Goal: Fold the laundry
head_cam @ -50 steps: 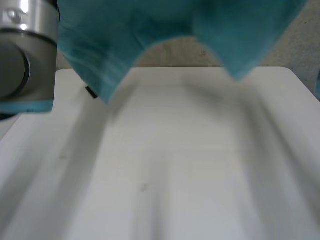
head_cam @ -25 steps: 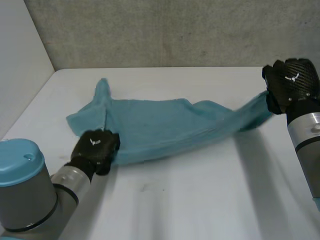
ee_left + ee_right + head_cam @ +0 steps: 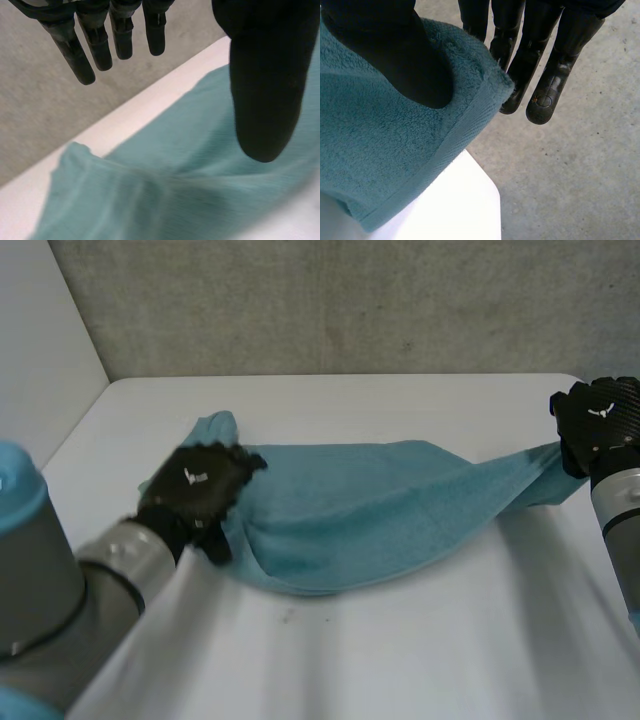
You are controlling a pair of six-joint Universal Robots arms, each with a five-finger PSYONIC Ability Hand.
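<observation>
A teal towel (image 3: 370, 510) lies stretched across the middle of the white table (image 3: 400, 640), bunched at both ends. My left hand (image 3: 195, 488) hovers over its left end. In the left wrist view its fingers (image 3: 120, 35) are straight and spread from the thumb, with nothing between them and the towel (image 3: 165, 175) below the palm. My right hand (image 3: 600, 425) is at the table's right edge, holding the towel's right corner off the surface. In the right wrist view its thumb (image 3: 405, 55) pinches the towel's hemmed corner (image 3: 380, 150) against the fingers.
A grey wall (image 3: 350, 300) runs behind the table and a white wall (image 3: 40, 370) stands at its left. The table's far right corner (image 3: 475, 200) lies just below my right hand, with grey floor (image 3: 570, 175) beyond it.
The towel, hanging before the camera a second ago, now lies on the table. My left hand has come down and let go of its left end. My right hand has drawn slightly right.
</observation>
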